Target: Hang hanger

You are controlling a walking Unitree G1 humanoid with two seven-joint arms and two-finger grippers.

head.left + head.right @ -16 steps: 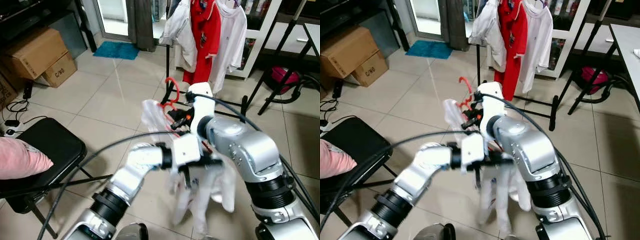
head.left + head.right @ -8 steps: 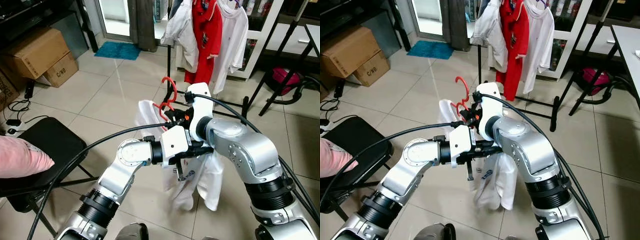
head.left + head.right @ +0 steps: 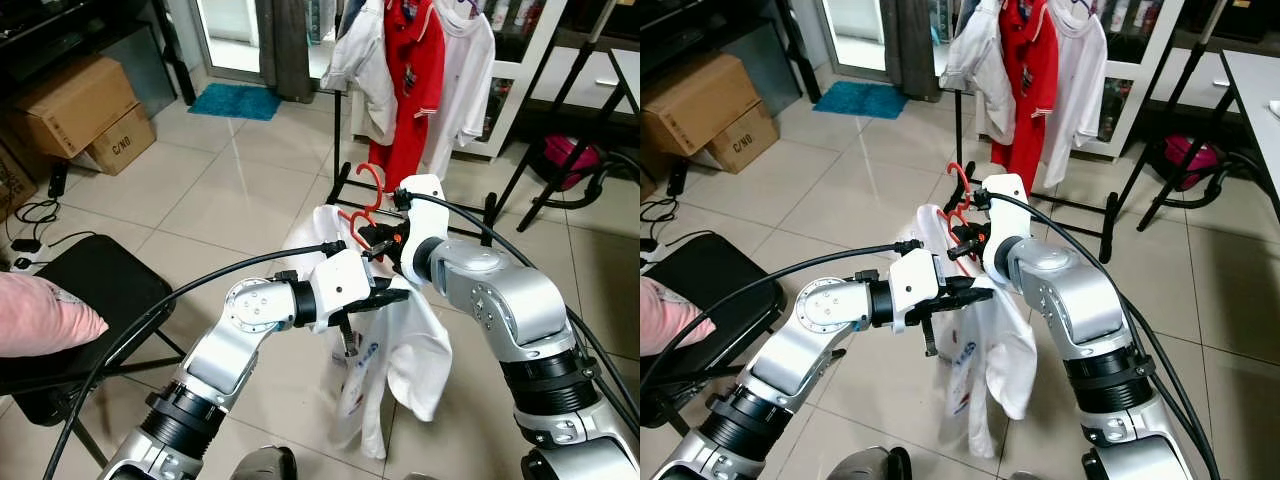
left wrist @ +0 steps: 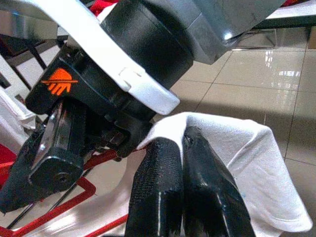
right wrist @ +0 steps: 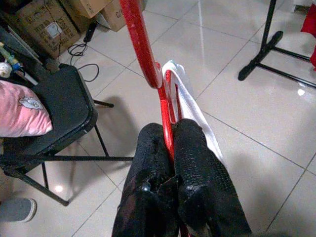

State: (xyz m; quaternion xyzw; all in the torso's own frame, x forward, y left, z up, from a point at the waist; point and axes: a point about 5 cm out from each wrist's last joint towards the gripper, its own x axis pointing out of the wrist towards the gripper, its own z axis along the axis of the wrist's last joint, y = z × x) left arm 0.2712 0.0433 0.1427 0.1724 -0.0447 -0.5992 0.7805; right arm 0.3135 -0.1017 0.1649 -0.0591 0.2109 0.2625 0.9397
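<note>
Two silver metallic arms, ribbed black joint rings near bottom of frame. White wrist housings mid-frame, black cables looping from lower left and down right edge. Small orange hand-shaped mark on black wrist block. Jaws black, finely textured pads.

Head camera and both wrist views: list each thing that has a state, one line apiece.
red hanger: clamped at the neck by the right gripper, hook free
white shirt: draped on the hanger, hanging limp
left gripper: shut, pinching the shirt's cloth
clothes rack: upright, with a red and two white shirts hanging
folding chair: unfolded, pink cushion on it
</note>
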